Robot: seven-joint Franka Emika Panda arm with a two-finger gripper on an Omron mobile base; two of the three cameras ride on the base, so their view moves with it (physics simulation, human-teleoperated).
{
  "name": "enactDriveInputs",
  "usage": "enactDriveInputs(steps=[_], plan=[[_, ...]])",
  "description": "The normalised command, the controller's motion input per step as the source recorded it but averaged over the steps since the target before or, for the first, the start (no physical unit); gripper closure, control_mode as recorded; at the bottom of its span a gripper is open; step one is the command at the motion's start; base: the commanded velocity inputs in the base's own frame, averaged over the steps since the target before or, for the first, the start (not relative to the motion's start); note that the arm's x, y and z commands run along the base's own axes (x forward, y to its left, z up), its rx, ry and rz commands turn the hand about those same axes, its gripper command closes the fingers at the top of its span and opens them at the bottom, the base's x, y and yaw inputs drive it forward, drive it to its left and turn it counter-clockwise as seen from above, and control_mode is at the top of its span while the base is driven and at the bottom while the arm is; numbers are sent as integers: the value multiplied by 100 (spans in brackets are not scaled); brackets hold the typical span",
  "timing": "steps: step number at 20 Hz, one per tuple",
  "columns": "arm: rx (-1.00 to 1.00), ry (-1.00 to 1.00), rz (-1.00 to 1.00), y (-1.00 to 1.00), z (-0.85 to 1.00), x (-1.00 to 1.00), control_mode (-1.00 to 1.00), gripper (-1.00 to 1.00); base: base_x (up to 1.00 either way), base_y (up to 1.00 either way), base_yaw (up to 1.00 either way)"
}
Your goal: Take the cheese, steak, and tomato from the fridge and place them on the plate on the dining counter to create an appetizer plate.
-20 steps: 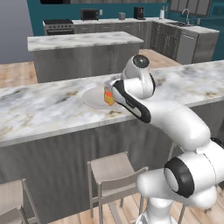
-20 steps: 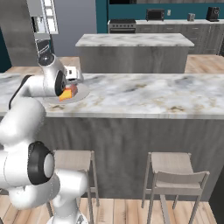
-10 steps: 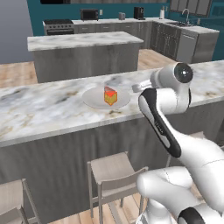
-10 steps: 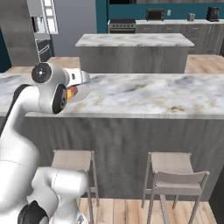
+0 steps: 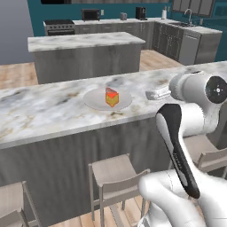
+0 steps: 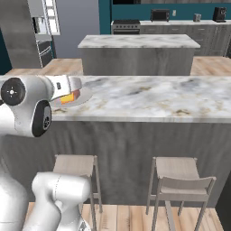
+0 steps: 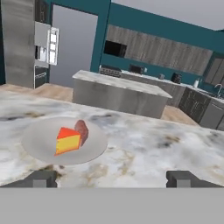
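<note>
A round white plate (image 7: pixel 39 146) rests on the marble dining counter (image 7: pixel 144 148). On it stands the orange-yellow cheese (image 7: pixel 68 141) wedge, with the reddish-brown steak (image 7: pixel 82 130) right behind it and touching it. My gripper (image 7: pixel 113 179) hovers low over the counter on the near side of the plate, open and holding nothing. From the left base view the gripper (image 5: pixel 153 94) is to the right of the plate (image 5: pixel 94 100) and the cheese (image 5: pixel 111 97). The fridge (image 7: pixel 43 46) stands far off with its door open. The tomato is out of view.
Pale stools (image 5: pixel 116 176) (image 6: pixel 180 177) stand under the counter's near side. A shorter marble-topped island (image 5: pixel 84 42) lies beyond the counter, and dark cabinets with appliances line the back wall. My own arm (image 5: pixel 177 142) rises close to the counter edge.
My hand has pulled back from over the plate, to the right and toward the counter's near edge. The cheese stays on the plate where the gripper was.
</note>
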Motion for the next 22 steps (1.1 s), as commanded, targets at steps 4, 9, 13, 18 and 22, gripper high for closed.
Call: enactDriveInputs(steps=[4, 9, 13, 18, 22], plan=[[0, 0, 0, -9, 24, -100, -100, -100, 0, 0, 0], [0, -3, -2, -11, 12, -100, -100, -100, 0, 0, 0], [0, -1, -5, -16, 19, -96, -100, -100, 0, 0, 0], [0, 2, -2, -13, 2, -11, 100, -100, -10, -77, -3], [0, 0, 0, 0, 0, 0, 100, -100, 0, -100, -8]])
